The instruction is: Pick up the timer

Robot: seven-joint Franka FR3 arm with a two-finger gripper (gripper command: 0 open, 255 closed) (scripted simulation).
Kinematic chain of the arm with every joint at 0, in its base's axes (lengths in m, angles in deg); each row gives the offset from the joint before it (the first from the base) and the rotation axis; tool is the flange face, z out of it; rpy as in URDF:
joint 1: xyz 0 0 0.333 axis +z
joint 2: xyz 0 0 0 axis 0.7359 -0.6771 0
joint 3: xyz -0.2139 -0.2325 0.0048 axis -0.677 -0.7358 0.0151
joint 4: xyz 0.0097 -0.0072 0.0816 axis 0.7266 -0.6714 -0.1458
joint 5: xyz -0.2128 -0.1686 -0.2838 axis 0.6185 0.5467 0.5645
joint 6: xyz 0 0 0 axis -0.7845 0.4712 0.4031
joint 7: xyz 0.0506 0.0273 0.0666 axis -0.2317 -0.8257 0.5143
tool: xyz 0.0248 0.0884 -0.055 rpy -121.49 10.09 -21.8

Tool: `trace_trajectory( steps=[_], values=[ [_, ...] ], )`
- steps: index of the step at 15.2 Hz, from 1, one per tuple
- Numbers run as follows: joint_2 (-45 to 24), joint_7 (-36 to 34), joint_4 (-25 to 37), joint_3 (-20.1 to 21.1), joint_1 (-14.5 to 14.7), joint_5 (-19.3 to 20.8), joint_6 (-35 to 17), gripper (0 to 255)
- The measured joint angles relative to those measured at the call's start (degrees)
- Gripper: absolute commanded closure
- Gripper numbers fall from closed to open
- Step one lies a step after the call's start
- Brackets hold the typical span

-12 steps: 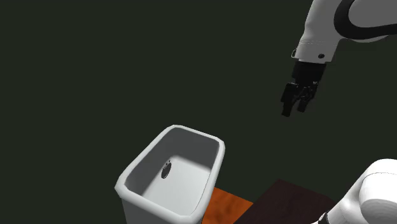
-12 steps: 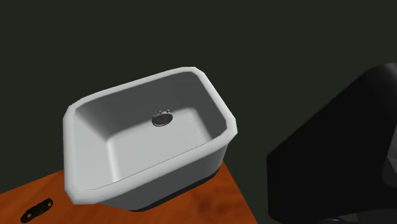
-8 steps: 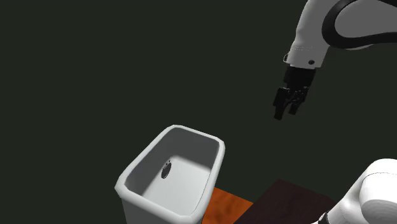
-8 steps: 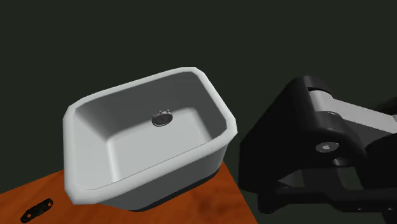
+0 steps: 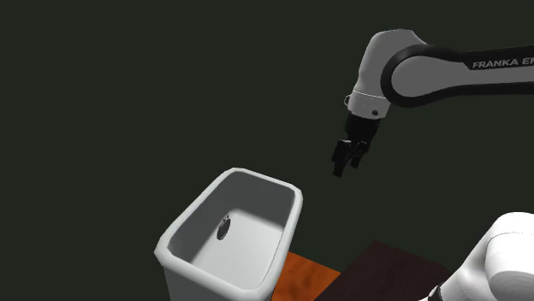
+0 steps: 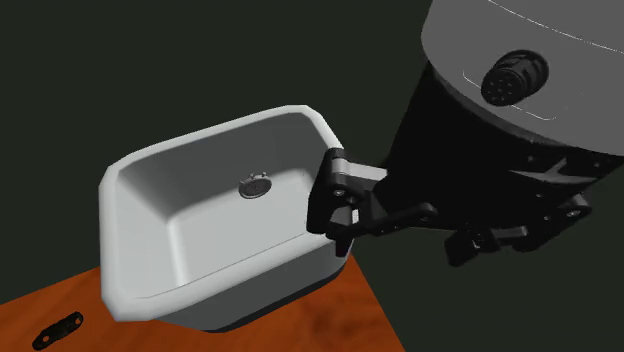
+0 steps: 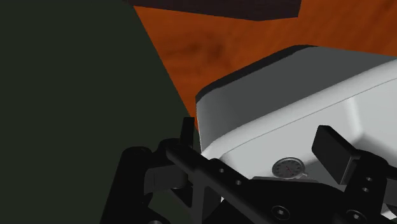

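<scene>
Swings claw [image 5: 342, 161] in closer, spread and empty, sink [image 5: 257, 176] rim now near and below it, timer [image 7: 289, 168] lined up ahead in the basin; descent probably next.

Sink [image 6: 232, 128]: white, shaded grey inside; timer [image 6: 255, 186]: grey, darker rim; counter [image 6: 335, 315]: orange-brown, wood grain. Gripper [image 5: 341, 168]: black; arm [image 5: 381, 64]: white, dark bands.
</scene>
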Motion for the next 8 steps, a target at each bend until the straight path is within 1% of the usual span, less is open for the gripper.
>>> trace_trajectory(
  steps=[6,8],
  values=[
    [-10.8,4.2,0.1,1.1,1.6,-0.4,-13.4,0],
    [-14.3,4.4,0.8,2.3,2.6,-0.8,-17.2,0]
  ],
)
